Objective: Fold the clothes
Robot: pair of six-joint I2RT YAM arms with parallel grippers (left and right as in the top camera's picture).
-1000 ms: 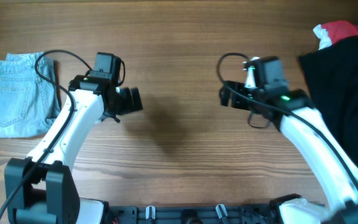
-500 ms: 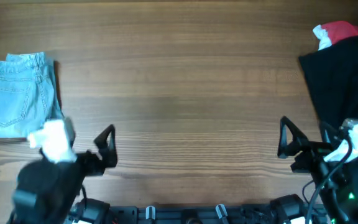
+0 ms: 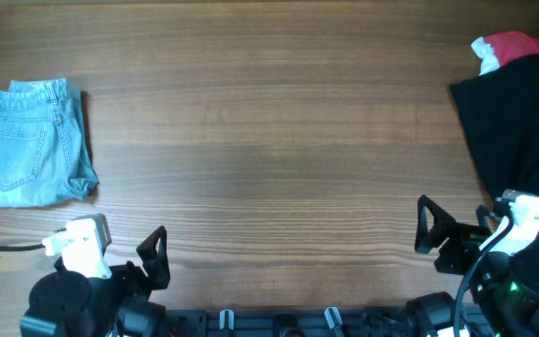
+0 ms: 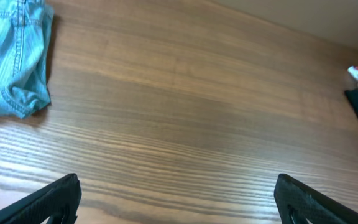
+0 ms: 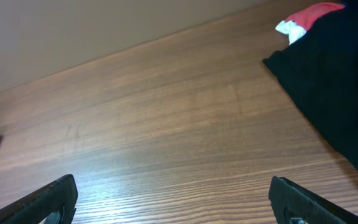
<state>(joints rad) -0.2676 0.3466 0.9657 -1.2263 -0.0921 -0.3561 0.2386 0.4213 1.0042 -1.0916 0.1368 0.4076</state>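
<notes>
The denim shorts (image 3: 31, 142) lie ahead-left of the wide, empty left pincer (image 4: 178, 198), long axis pointing away; the right pincer (image 5: 173, 199), also wide, is farther

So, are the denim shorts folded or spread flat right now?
Folded. The denim shorts lie as a narrow stack with only one back pocket showing, and a second waistband layer peeks out at the top.

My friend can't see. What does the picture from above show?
Folded light blue denim shorts lie at the left of a wooden table, a black garment and red-and-white cloth at the right. The left gripper and right gripper are open and raised above the table along the near edge.
</notes>
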